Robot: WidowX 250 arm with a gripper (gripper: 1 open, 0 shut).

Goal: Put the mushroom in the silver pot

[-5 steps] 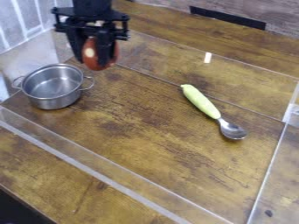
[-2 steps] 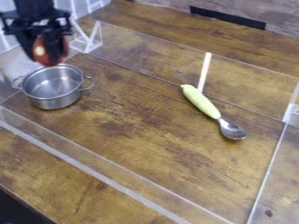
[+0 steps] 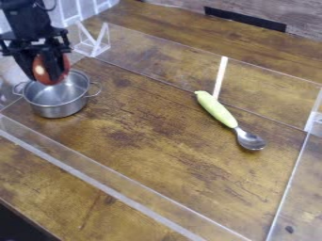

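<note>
The reddish-brown mushroom [image 3: 51, 67] hangs between my gripper's [image 3: 49, 68] dark fingers at the far left, with the gripper shut on it. It sits just over the far rim of the shiny silver pot [image 3: 56, 97], low enough to overlap the pot's opening. I cannot tell whether it touches the rim. The pot stands on the wooden table with small side handles, and the inside that shows looks empty. The mushroom's stem is hidden by the fingers.
A spoon with a green handle [image 3: 227, 117] lies right of centre. A thin white stick [image 3: 220, 77] stands behind it. Clear plastic walls [image 3: 113, 193] fence the work area. A white rack [image 3: 88, 40] sits at the back left.
My gripper has carried the mushroom left from above the table's back area, then down, so it now hovers at the pot's rim. Pot and spoon have stayed put.
</note>
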